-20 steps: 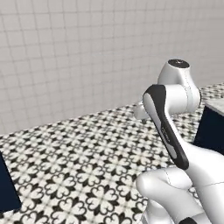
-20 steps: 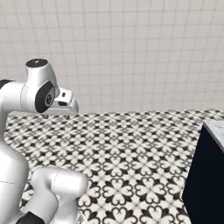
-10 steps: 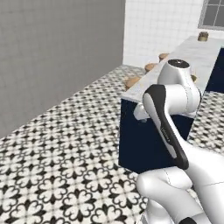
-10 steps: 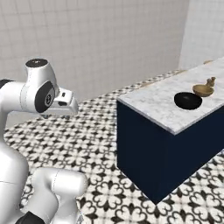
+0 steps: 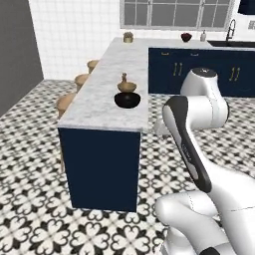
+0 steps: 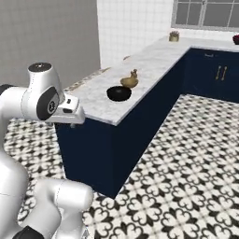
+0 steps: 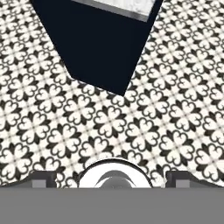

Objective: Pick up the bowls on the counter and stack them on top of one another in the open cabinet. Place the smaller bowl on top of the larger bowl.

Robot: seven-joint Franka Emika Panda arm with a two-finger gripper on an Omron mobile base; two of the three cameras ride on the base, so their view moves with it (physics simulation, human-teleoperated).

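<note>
base has swung round since earlier; counter (image 5: 107, 94) now ahead, black bowl (image 5: 127, 100) touching tan bowl (image 5: 127, 87). gripper (image 7: 112, 178) spread, empty.

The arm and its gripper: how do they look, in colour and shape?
The arm is glossy white, built of thick rounded segments with dark grey joint bands and a dark cap on top. The gripper has two small dark, blocky fingertips. No cables show.

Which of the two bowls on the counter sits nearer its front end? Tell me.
The larger bowl, glossy black, sits nearer the counter's end; the smaller bowl, tan and wood-coloured, lies just behind it.
</note>
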